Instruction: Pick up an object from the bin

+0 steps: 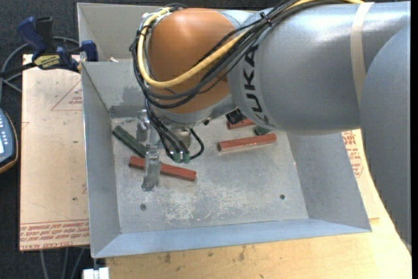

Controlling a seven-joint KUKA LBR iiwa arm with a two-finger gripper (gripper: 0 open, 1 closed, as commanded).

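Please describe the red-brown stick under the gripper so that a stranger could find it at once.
Look at the floor of the grey metal bin, in its left half, where the gripper hangs. The red-brown flat stick lies beneath it, nearly level. The dark green stick beside it is slanted, and the other red-brown stick lies apart, further right.

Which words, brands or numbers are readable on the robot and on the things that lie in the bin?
"KUKA": on the grey arm, letters running along its casing, beside the orange cover.
Red-brown sticks and dark green stick in the bin: no text to be seen on them.
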